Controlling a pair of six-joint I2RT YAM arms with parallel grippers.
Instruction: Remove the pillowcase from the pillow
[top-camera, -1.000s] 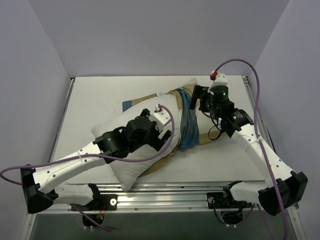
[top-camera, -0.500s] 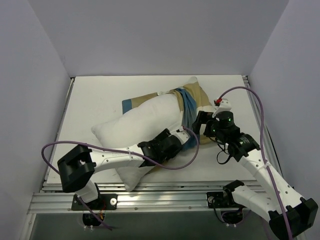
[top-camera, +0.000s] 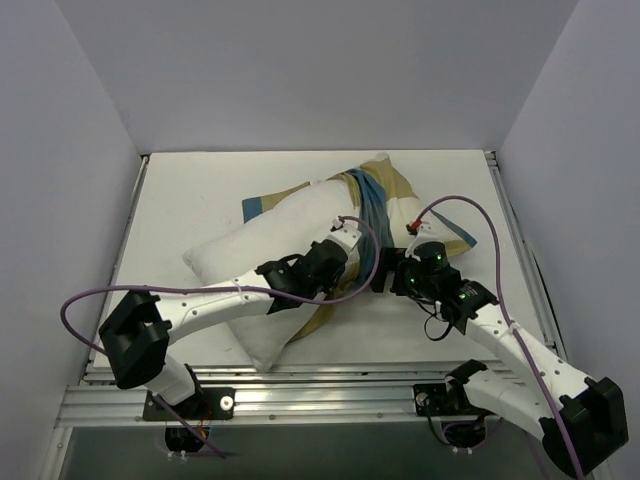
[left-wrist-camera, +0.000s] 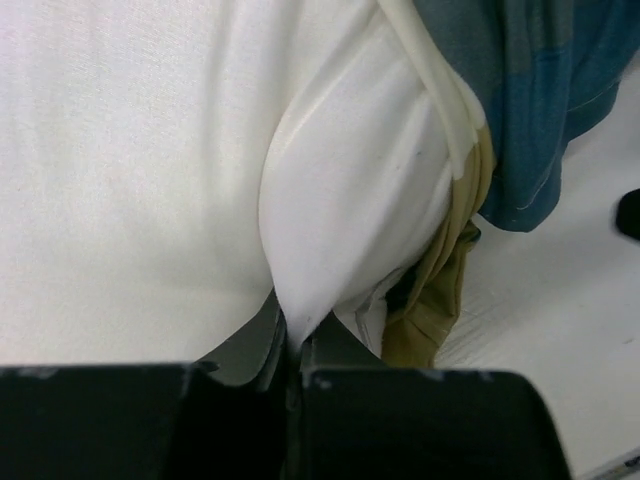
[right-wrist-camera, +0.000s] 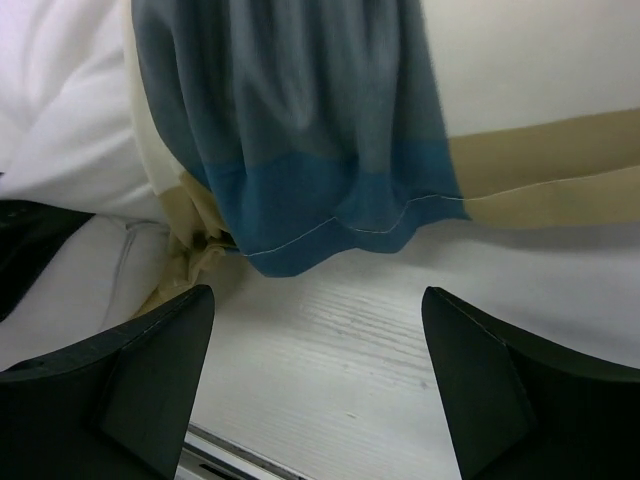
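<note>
The white pillow (top-camera: 250, 262) lies slantwise across the table, its far right end still inside the bunched pillowcase (top-camera: 376, 200) of blue, tan and cream blocks. My left gripper (top-camera: 358, 268) sits at the pillow's near right side, next to the case's edge. Its jaws (left-wrist-camera: 292, 345) are shut on a pinched fold of the white pillow (left-wrist-camera: 330, 220), with the blue and tan pillowcase (left-wrist-camera: 530, 100) just to the right. My right gripper (top-camera: 388, 280) is close beside it, low over the table. It stands open (right-wrist-camera: 320, 350) with bare tabletop between the fingers, just short of the pillowcase's blue hem (right-wrist-camera: 320, 160).
The white table (top-camera: 200, 190) is walled at the back and on both sides. A metal rail (top-camera: 330, 385) runs along the near edge. The two wrists are almost touching. Purple cables (top-camera: 450, 205) loop above both arms.
The left gripper has shut on a fold of the pillow and moved down toward the case's edge. The right arm has drawn nearer and leftward, down beside the left gripper.
</note>
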